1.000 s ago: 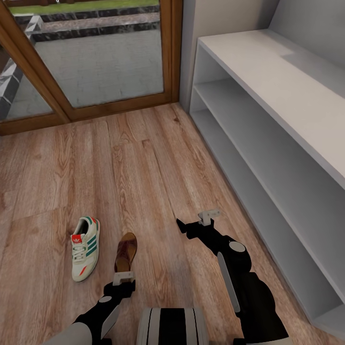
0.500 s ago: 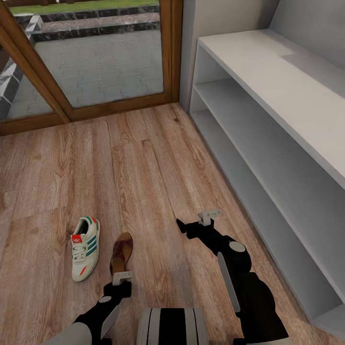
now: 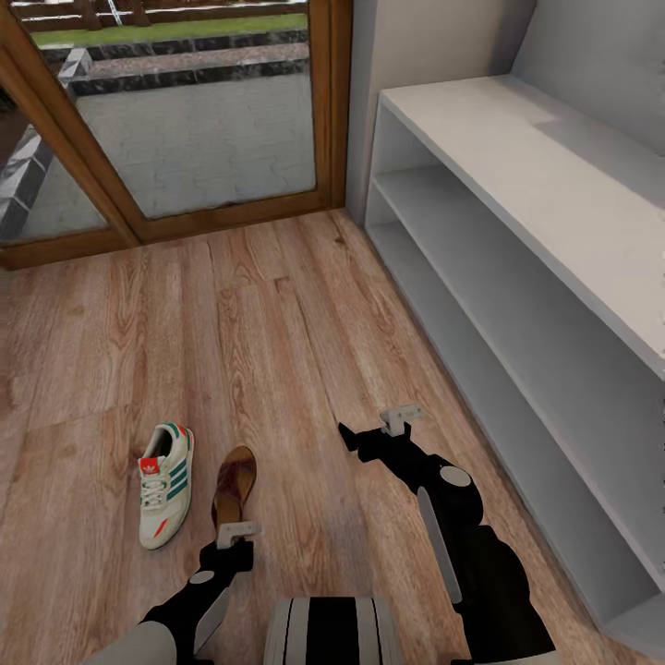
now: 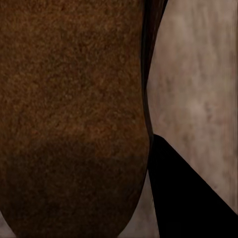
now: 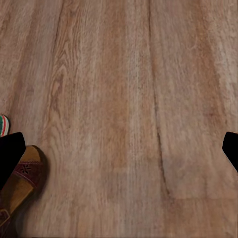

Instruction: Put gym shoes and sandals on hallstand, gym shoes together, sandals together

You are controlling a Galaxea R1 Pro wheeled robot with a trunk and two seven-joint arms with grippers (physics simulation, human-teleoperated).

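Observation:
One white gym shoe (image 3: 166,497) with green stripes lies on the corridor floor (image 3: 277,323), toe pointing toward me. Just right of it is a brown sandal (image 3: 233,485). My left gripper (image 3: 236,538) is at the sandal's near end and appears shut on it. In the left wrist view the sandal's tan insole (image 4: 74,114) is very close, with one black finger (image 4: 188,198) against its edge and the other hidden. My right gripper (image 3: 356,436) hangs open over bare planks, to the right of the sandal. The right wrist view shows the sandal (image 5: 22,183) and a sliver of the gym shoe (image 5: 2,125).
The light grey hallstand (image 3: 554,203) runs along the right wall, its bench top and two low shelves bare. A wood-framed glass door (image 3: 194,129) closes the far end of the corridor. Open plank floor lies between the shoes and the rack.
The head camera tilted, so the whole scene slid slightly down in the picture. The sandal shifted slightly left toward the gym shoe with my left gripper at its heel. The right arm held still.

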